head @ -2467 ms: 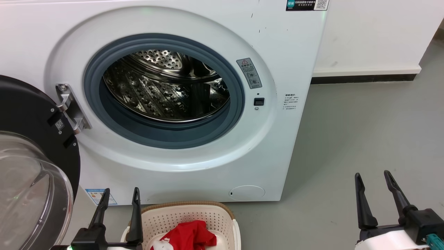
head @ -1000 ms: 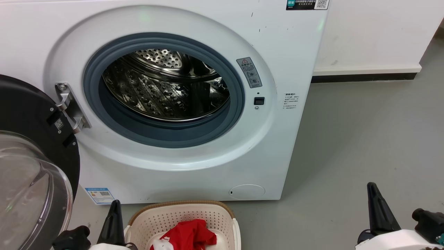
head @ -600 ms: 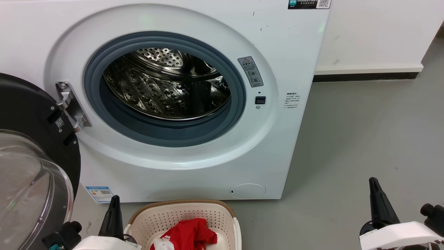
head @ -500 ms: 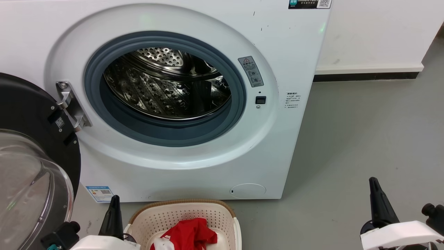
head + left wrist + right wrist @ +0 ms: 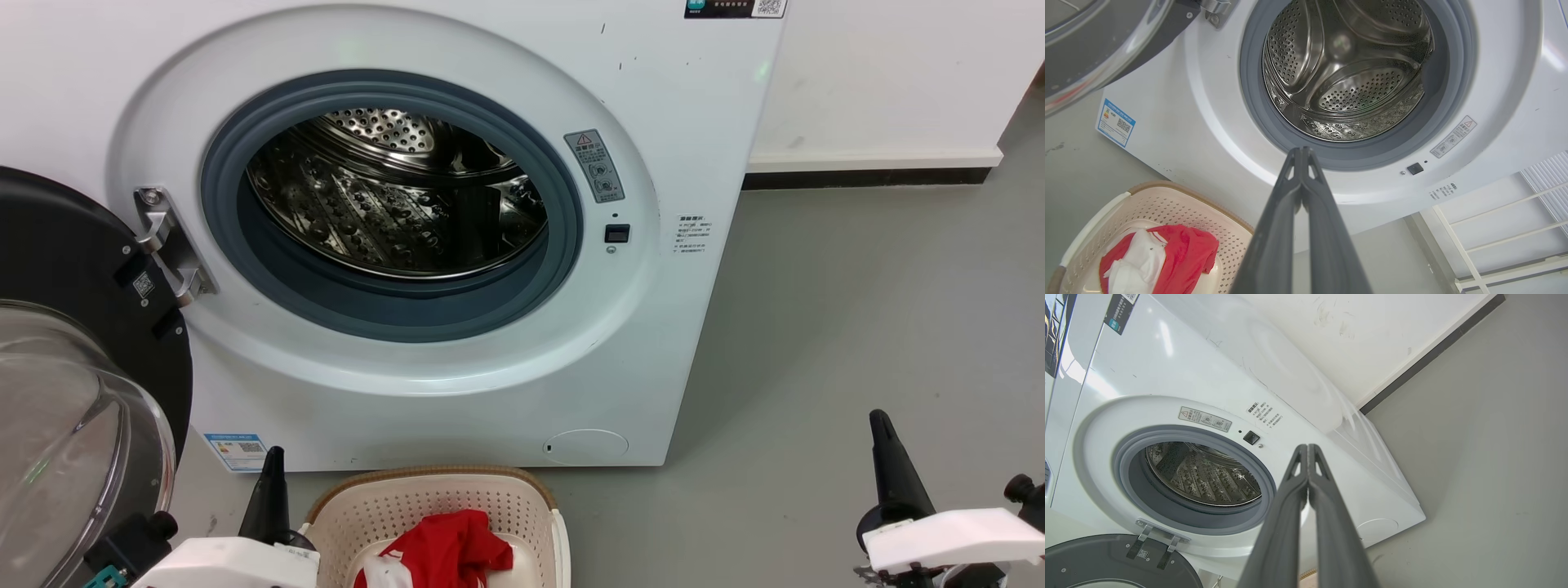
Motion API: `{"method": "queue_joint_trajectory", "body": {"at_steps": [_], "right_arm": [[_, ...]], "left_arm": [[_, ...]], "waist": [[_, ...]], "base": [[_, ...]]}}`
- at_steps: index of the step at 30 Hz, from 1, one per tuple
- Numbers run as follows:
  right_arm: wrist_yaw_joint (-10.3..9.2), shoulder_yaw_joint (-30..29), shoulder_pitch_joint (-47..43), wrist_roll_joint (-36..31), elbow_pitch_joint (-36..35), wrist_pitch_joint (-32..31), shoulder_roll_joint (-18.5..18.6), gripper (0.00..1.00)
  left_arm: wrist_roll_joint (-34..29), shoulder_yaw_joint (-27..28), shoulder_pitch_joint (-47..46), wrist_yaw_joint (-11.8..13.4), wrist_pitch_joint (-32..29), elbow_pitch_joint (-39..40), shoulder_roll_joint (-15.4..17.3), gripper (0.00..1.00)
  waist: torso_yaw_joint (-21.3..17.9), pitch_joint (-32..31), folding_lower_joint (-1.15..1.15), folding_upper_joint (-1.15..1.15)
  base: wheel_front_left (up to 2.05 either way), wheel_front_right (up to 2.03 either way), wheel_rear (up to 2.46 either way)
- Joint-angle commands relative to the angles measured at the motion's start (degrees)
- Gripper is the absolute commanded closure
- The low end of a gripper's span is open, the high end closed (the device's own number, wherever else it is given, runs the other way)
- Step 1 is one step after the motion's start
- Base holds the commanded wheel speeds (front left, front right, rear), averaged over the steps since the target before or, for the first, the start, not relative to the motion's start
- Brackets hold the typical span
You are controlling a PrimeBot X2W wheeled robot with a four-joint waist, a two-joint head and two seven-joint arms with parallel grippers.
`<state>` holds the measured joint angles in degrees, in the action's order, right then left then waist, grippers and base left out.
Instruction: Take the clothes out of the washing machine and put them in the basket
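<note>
Head view: the washing machine (image 5: 694, 122) is seen w/ its door (image 5: 73, 269) swung open to the left, and no red fabric is seen in the drum (image 5: 392, 204). In the left wrist view bare perforated steel is shown on the drum's floor, though the nearest strip behind the grey seal (image 5: 392, 318) is hidden. The clothes (image 5: 445, 549) are found bunched in the basket (image 5: 498, 500), which is set on the floor (image 5: 857, 327) just in front of the machine, below the seal. The left gripper (image 5: 1301, 152) is closed tip to tip on nothing, its tips lined up w/ the seal's lower edge in its own view. The right gripper (image 5: 1307, 446) is likewise pressed together & empty. The relation that matters: the heap lies below and just to the right of the left gripper, which is just beside the basket wall, while the right gripper is placed well apart over bare floor on the far side. No long axis can be read in the heap, as it is crumpled. The task is judged prob. complete. If a check reach into the drum is wanted, the left arm is the nearer one.
</note>
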<state>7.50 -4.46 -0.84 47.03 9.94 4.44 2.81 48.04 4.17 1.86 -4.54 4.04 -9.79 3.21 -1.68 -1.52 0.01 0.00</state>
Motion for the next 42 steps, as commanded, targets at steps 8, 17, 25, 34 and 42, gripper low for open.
{"method": "queue_joint_trajectory", "body": {"at_steps": [8, 17, 25, 34, 42], "right_arm": [[0.0, -0.33, 2.7, 7.49, 0.24, -1.63, 0.44, 1.0], [0.0, -0.56, 3.41, 13.77, 0.86, -3.16, 0.45, 1.0], [0.0, -0.78, 4.05, 18.88, 1.4, -4.42, 0.45, 1.0], [0.0, -1.0, 4.79, 24.3, 1.94, -5.68, 0.44, 1.0], [0.0, -1.16, 5.33, 28.17, 2.33, -6.61, 0.43, 1.0]], "left_arm": [[7.24, 0.61, -2.33, -0.72, -1.72, -0.31, 0.05, 1.0], [13.28, 0.93, -3.35, -1.06, -3.21, -0.95, -0.01, 1.0], [18.29, 1.16, -4.23, -1.48, -4.42, -1.49, -0.06, 1.0], [23.55, 1.41, -5.13, -1.75, -5.7, -2.05, -0.12, 1.0], [27.34, 1.61, -5.74, -2.06, -6.58, -2.46, -0.16, 1.0]], "waist": [[0.19, 0.19, -0.01, 0.0], [0.37, 0.38, -0.01, 0.0], [0.54, 0.55, -0.01, 0.0], [0.73, 0.74, -0.01, 0.0], [0.88, 0.89, -0.01, 0.0]], "base": [[0.0, 0.0, 0.0], [0.0, 0.0, 0.0], [0.0, 0.0, 0.0], [0.0, 0.0, 0.0], [0.0, 0.0, 0.0]]}}
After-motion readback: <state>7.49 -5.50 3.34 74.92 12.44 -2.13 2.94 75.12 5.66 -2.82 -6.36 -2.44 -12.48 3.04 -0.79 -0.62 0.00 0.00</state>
